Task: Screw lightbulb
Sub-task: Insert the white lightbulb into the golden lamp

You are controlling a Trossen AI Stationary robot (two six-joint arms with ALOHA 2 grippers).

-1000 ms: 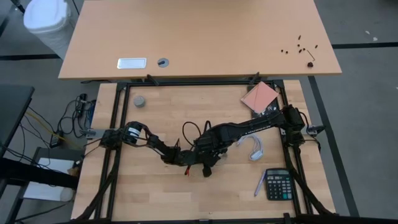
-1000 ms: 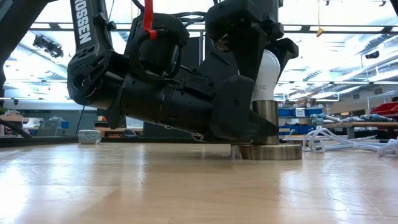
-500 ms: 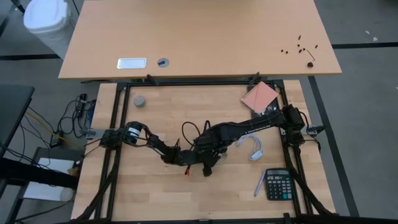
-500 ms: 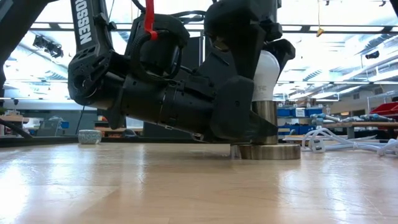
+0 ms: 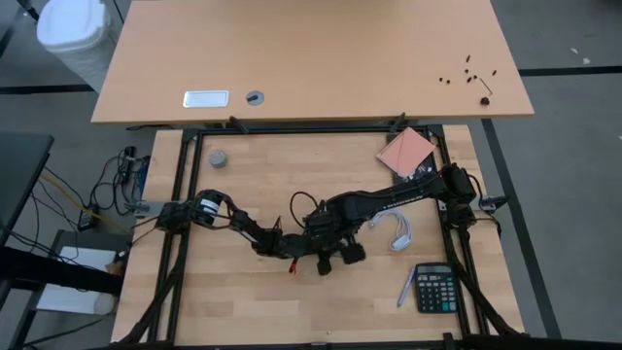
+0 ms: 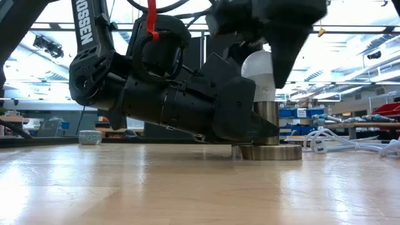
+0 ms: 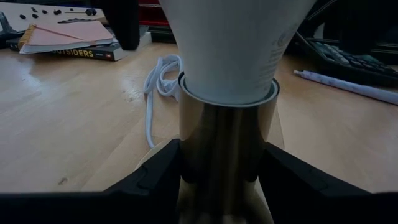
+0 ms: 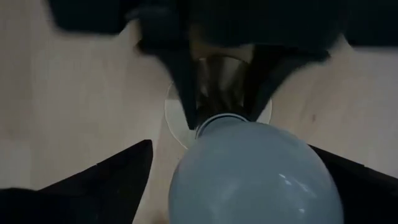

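Observation:
The white lightbulb [image 6: 259,70] stands upright in a brass socket [image 6: 267,122], whose round base [image 6: 270,152] rests flat on the wooden table. My left gripper [image 7: 225,177] lies low and level, shut on the socket's stem. My right gripper [image 8: 230,152] hangs above the bulb [image 8: 255,171], pointing down and open. Its fingers [image 8: 106,183] stand on either side of the bulb's head without touching it. In the high view the right gripper [image 5: 337,255] hides the bulb. My left gripper pinches the socket's brass stem [image 7: 224,146] between its two fingers [image 7: 158,174], just below the bulb's neck. The fingers come in level from the table's left side, one on each side of the stem. The socket stays upright with its base on the table.
The socket's white cord [image 5: 400,231] lies coiled to the right. A calculator [image 5: 436,288] and a pen [image 5: 405,289] sit near the front right, a book [image 5: 405,152] at the back right, and a small grey cap [image 5: 218,157] at the back left.
My right gripper has rolled about its downward-pointing axis above the bulb and has opened, letting go of the bulb's head. The bulb stays upright in the socket.

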